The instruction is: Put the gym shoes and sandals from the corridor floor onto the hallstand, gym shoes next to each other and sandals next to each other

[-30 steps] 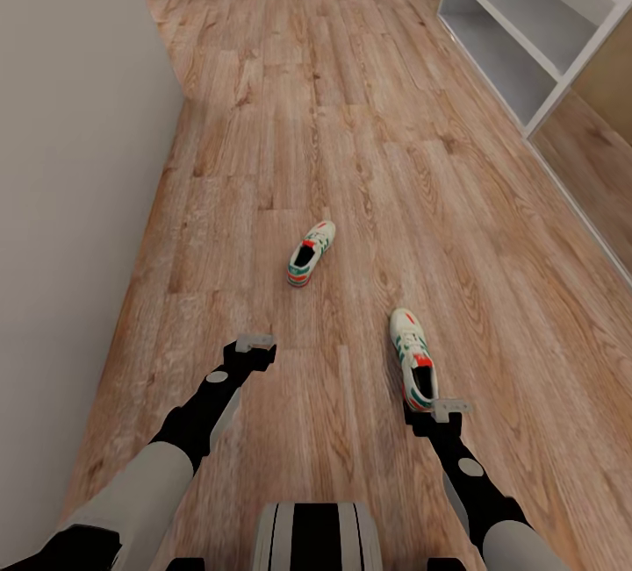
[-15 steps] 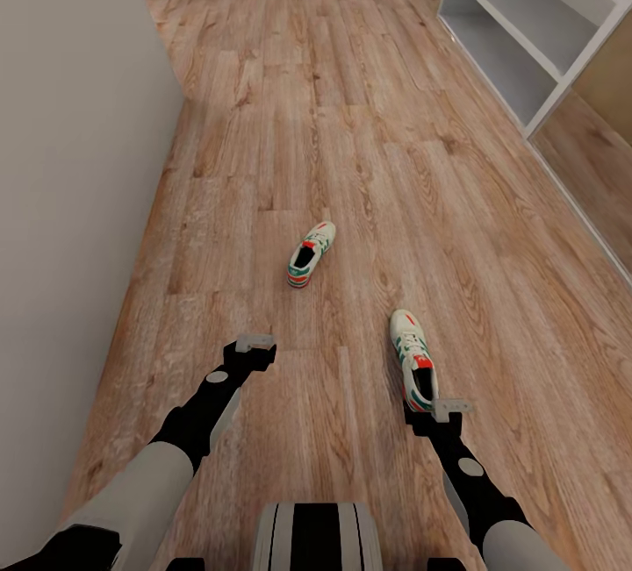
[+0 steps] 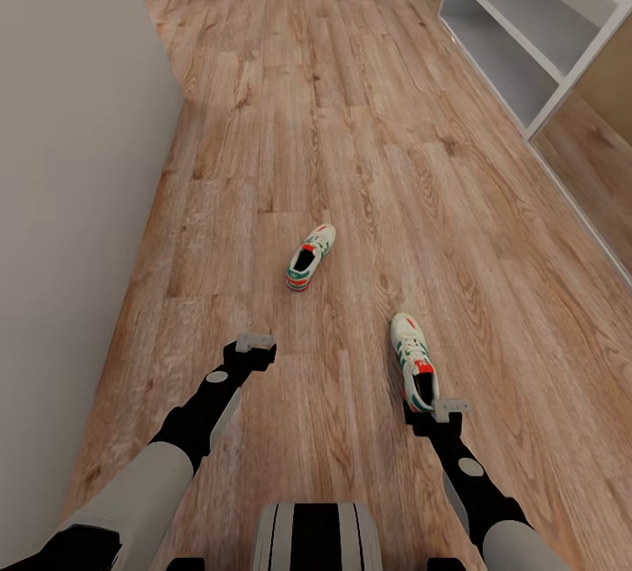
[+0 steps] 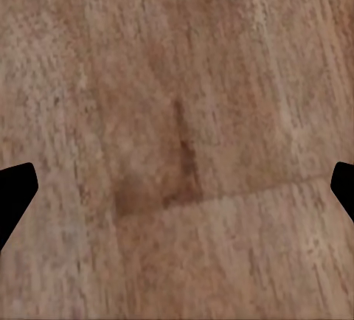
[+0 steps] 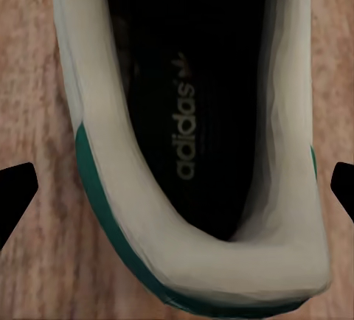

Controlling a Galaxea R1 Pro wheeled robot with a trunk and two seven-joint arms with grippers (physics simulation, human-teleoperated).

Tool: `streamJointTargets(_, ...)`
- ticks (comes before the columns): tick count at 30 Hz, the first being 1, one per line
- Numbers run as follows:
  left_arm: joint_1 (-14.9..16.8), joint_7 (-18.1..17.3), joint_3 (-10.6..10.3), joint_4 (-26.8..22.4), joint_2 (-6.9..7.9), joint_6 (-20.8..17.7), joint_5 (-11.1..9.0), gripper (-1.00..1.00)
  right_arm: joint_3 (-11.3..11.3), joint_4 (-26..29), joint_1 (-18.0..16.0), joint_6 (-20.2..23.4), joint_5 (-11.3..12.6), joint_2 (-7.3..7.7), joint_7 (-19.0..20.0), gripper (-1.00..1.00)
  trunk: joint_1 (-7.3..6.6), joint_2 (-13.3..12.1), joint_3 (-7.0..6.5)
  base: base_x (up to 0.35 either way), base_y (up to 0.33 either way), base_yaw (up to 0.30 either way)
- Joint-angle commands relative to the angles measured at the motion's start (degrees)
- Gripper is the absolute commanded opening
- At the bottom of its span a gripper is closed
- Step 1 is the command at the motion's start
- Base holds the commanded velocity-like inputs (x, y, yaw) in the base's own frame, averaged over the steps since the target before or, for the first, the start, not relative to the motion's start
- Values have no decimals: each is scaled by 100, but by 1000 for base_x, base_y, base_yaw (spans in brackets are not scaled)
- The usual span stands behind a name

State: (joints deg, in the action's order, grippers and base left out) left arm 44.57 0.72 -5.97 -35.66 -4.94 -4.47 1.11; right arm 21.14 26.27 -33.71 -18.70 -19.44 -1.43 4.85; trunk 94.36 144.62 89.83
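Left claw hangs over bare corridor floor, tips spread apart. One gym shoe lies mid-floor. Right claw sits above second gym shoe's heel, tips spread, not gripping. Hallstand far right.

Floor matt wood-grain planks, shoes smooth white leather-look uppers with green trim and dark printed insole, rack flat matt grey panels, wall plain matt grey
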Motion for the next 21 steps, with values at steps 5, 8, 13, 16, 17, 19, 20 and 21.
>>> streamJointTargets(5, 0, 8, -9, -11, 1, -35, 12, 100, 48, 1, -4, -19, -16, -6, 51, 100, 0, 1, 3, 24, 0, 0)
streamJointTargets(8, 0, 8, -9, -11, 1, -36, 12, 100, 48, 1, -4, -19, -16, -5, 51, -100, 0, 1, 3, 11, 0, 0)
streamJointTargets(13, -1, 6, -5, -8, 1, -34, 12, 100, 48, 1, -2, -19, -16, -3, 51, -100, 0, 1, 3, 3, 0, 0)
streamJointTargets(16, -1, 2, -2, 5, 1, -30, 12, 100, 48, 1, -3, -19, -16, -3, 51, -100, 0, 1, 3, 0, 0, 0)
streamJointTargets(17, -1, 1, -2, 9, 1, -29, 12, 100, 48, 1, -4, -19, -16, -2, 51, -100, 0, 1, 3, 0, 0, 0)
streamJointTargets(19, -1, 0, -1, 8, 1, -28, 12, 100, 48, 1, -4, -19, -16, -3, 51, -100, 0, 1, 3, 0, 0, 0)
streamJointTargets(20, -1, -1, -1, 8, 1, -28, 12, 100, 48, 1, -4, -19, -16, -3, 51, -100, 0, 1, 3, 0, 0, 0)
streamJointTargets(21, -1, -1, -1, 7, 1, -28, 12, 100, 48, 1, -2, -19, -16, -3, 51, -100, 0, 1, 3, 0, 0, 0)
